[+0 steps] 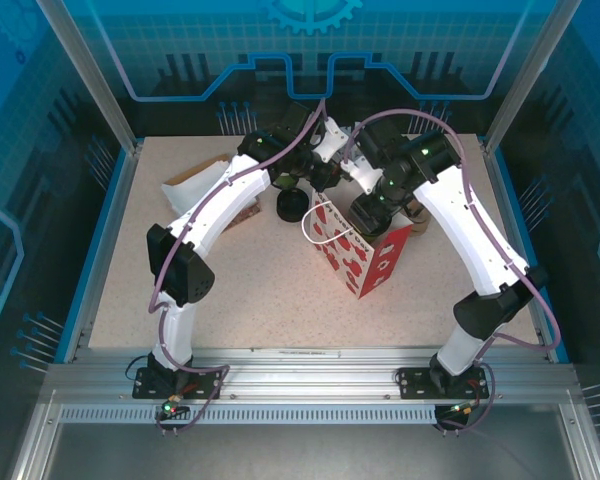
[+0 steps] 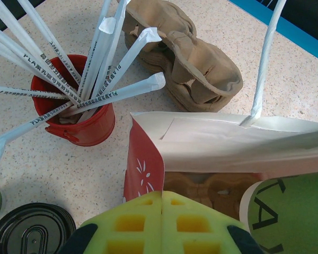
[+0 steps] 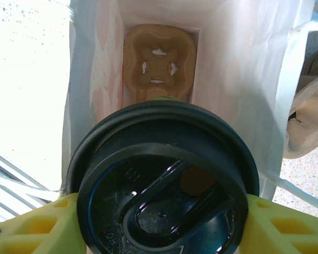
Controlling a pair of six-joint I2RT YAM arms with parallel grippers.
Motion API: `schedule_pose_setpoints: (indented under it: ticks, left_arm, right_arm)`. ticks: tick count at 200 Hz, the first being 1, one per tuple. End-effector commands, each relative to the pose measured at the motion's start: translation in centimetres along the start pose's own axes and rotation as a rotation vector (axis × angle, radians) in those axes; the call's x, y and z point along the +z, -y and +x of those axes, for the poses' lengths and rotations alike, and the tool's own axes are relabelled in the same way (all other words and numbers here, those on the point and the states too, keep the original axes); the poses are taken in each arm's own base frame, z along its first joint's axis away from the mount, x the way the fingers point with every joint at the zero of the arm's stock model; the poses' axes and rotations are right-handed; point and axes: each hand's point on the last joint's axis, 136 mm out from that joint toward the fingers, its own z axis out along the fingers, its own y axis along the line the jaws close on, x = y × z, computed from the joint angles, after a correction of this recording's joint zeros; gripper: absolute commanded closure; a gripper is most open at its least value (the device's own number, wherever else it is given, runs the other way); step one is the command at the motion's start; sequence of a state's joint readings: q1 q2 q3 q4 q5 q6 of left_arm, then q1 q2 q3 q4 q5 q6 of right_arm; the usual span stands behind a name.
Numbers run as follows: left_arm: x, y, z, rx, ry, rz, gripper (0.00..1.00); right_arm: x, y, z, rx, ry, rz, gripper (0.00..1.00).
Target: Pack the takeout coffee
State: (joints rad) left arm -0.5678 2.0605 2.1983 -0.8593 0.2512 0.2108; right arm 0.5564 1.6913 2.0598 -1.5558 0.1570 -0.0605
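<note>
Hanging partly inside the bag (image 3: 238, 63) mouth, the coffee (image 3: 161, 180) sits upright, clenched in the right end effector (image 3: 161, 225); the carrier (image 3: 159, 61) (at the bag's bottom) lies straight below. Beside it, the left end effector (image 2: 161, 225) is pinched shut, seemingly on the bag's rim.

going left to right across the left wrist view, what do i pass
red cup of straws → brown pulp cup trays → white bag handle; the paper bag itself spans too much of the width to place
</note>
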Motion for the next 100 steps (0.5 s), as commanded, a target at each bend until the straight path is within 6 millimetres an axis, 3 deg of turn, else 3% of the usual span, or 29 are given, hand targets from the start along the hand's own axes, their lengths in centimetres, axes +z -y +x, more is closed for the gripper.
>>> schedule_pose_setpoints:
  ticks: [1, 100]
  left_arm:
    - [-0.2, 0.3, -0.4, 0.001, 0.004, 0.005, 0.96]
    - [-0.3, 0.3, -0.4, 0.008, 0.015, 0.001, 0.97]
  right_arm:
    - [0.9, -0.1, 0.9, -0.013, -0.057, 0.003, 0.62]
    - [2.8, 0.0, 1.5, 0.024, -0.093, -0.057, 0.62]
